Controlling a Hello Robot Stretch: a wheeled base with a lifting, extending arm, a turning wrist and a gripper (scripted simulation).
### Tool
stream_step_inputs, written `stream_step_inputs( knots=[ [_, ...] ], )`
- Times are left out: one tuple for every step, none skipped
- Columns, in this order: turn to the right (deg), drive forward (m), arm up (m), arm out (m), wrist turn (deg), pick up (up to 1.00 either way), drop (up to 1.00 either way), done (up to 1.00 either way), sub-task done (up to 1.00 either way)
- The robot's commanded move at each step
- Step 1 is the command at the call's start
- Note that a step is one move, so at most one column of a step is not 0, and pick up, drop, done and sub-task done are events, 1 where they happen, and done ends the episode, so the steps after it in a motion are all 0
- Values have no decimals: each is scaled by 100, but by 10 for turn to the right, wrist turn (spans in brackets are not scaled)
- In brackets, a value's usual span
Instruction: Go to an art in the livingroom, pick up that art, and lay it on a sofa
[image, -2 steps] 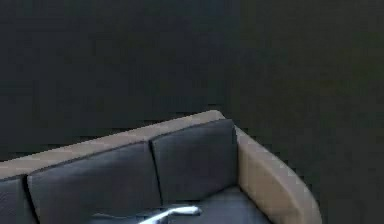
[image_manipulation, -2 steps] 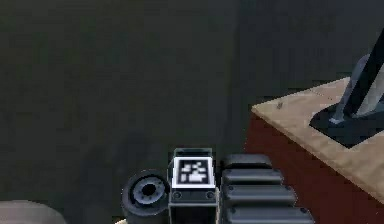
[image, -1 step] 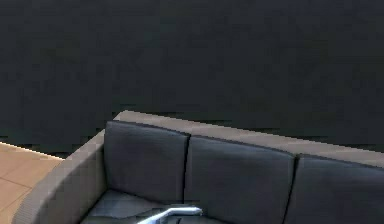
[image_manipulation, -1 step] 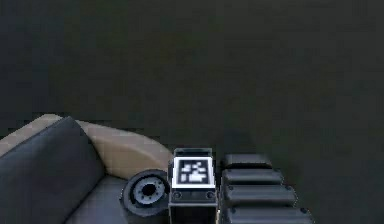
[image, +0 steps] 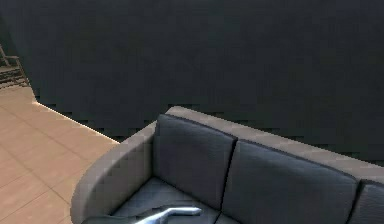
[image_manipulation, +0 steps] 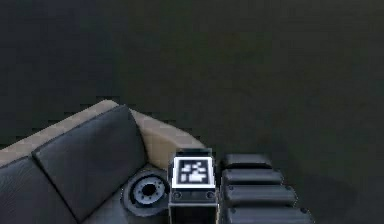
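A sofa (image: 250, 165) with dark cushions and a pale frame is pictured at the lower right of the forward view, before a dark wall (image: 200, 50), with wood floor (image: 40, 150) at the lower left. A silvery object (image: 172, 212), too small to be named, is seen lying on the seat at the bottom edge. In the arm side view the tool (image_manipulation: 148, 192) is shown at bottom centre, by the sofa's end. Its spread cannot be told, nor whether anything is held.

Dark sofa (image_manipulation: 80, 165) near the arm (image_manipulation: 250, 192)
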Motion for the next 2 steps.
stream_step_inputs(
  knots=[
    [0, 0, 0, 10, 0, 0, 0, 0, 0],
    [0, 0, 0, 0, 390, 0, 0, 0, 0]
  ],
)
